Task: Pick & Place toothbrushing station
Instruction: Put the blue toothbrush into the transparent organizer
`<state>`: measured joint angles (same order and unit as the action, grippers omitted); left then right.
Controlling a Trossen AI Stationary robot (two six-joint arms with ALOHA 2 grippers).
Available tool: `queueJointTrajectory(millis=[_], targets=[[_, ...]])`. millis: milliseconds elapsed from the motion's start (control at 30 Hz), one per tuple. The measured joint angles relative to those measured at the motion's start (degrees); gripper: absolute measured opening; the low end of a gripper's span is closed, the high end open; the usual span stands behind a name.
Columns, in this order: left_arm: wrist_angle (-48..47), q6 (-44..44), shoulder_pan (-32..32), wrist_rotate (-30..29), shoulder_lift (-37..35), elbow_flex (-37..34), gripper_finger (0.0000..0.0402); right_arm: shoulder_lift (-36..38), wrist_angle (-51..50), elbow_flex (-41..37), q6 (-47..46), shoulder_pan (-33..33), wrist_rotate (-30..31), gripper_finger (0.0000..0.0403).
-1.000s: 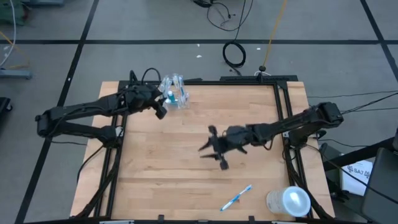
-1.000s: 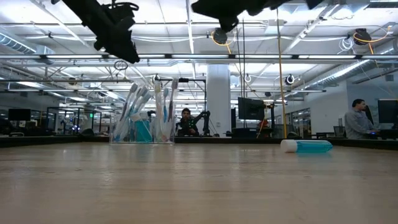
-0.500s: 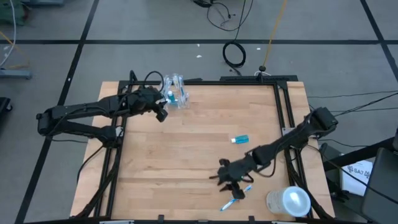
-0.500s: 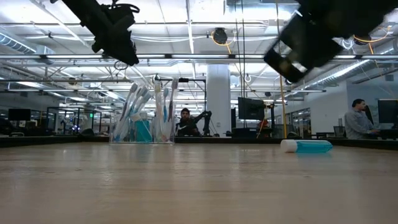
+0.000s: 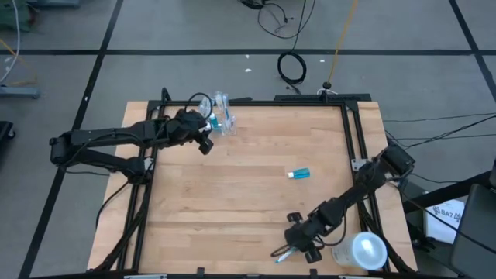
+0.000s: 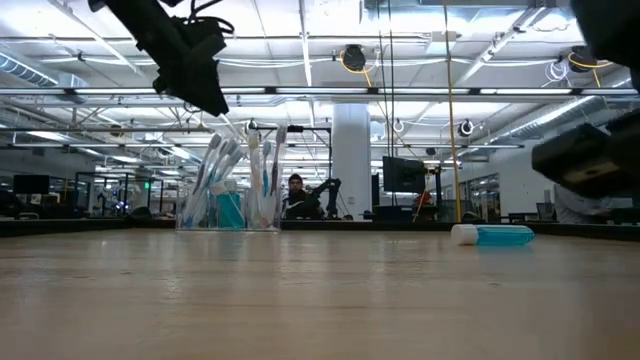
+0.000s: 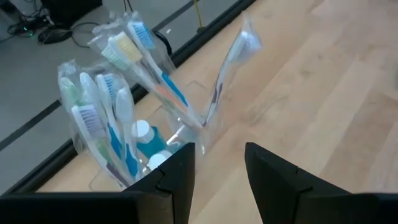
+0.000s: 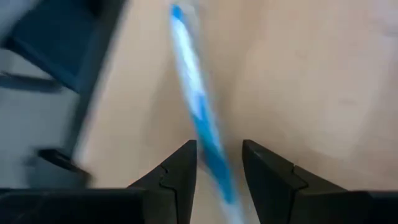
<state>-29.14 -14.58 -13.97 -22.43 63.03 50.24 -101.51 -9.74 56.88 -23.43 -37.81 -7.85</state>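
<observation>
A small clear cup (image 5: 219,118) holding several toothbrushes and teal toothpaste tubes stands upright on its base at the table's far left; it also shows in the low view (image 6: 232,198) and the left wrist view (image 7: 124,124). My left gripper (image 5: 204,140) hovers open just near of it (image 7: 221,155). A teal, white-capped toothpaste tube (image 5: 300,173) lies on its side mid-table. A blue-and-white toothbrush (image 5: 280,253) lies flat near the near edge. My right gripper (image 5: 301,242) is open above it, one finger on either side of the handle (image 8: 202,118).
A larger whitish translucent cylinder (image 5: 360,252) stands at the near right corner, close to my right arm. Black frame rails (image 5: 353,132) run along the table's sides. The tube also shows in the low view (image 6: 495,235). People sit in the room beyond.
My right gripper has swept from the middle of the table toward the near edge and come down over the lying toothbrush. The toothpaste tube, earlier under that arm in the high view, now shows lying mid-table.
</observation>
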Motion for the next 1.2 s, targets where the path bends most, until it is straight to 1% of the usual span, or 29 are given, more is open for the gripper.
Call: queueJointTrajectory(millis=[67,167,267,367,433,500,600,667,767,867,967,1033,1100,1200], targets=[[0.6,0.5,0.0,-0.1,0.6,0.0,0.0147,0.6,-3.4,0.0,2.0,-1.1,3.7,0.0121],[1.0,1.5,0.0,0.0,1.9,0.0,0.0147,0.6,-8.0,0.2,3.8,-2.7,7.5,0.0121],[1.3,2.7,0.0,0.1,2.5,0.0,0.0147,0.8,-9.9,-0.3,5.8,-3.9,9.8,0.0121],[3.3,2.9,0.0,0.1,3.1,0.1,0.0147,0.9,-9.3,-1.3,8.2,-4.0,10.1,0.0115],[3.0,2.9,0.0,0.2,3.2,0.0,0.0147,0.9,-8.7,-1.4,9.5,-3.9,9.8,0.0100],[4.2,2.0,0.0,0.8,3.0,0.0,0.0147,0.9,-8.0,-1.4,10.4,-3.3,9.7,0.0077],[5.3,0.5,0.0,4.3,3.1,0.0,0.0147,1.7,-7.2,-1.5,12.8,-2.4,9.3,0.0031],[7.2,0.4,0.0,7.5,3.0,0.0,0.0147,2.4,-7.0,-1.7,16.1,-1.7,9.7,0.0013],[9.3,-0.9,0.3,12.9,3.0,0.0,0.0147,4.2,-7.2,-1.9,24.6,-0.8,16.2,0.0020],[11.2,-4.1,0.9,17.8,3.3,0.0,0.0147,6.4,-5.5,-1.7,37.3,1.0,23.3,0.0025],[11.6,-5.7,2.2,20.8,3.9,0.0,0.0147,7.7,-2.1,-1.7,51.6,3.7,31.0,0.0012],[12.8,-5.6,3.3,21.2,4.1,0.0,0.0147,8.0,2.4,-1.7,61.4,6.0,35.9,0.0009],[13.0,-5.9,4.5,21.3,4.8,0.1,0.0147,8.0,8.7,-1.7,70.5,8.6,37.9,0.0012],[12.8,-9.5,6.3,21.3,7.2,0.1,0.0147,7.8,18.8,-1.7,79.5,12.7,37.3,0.0018]])
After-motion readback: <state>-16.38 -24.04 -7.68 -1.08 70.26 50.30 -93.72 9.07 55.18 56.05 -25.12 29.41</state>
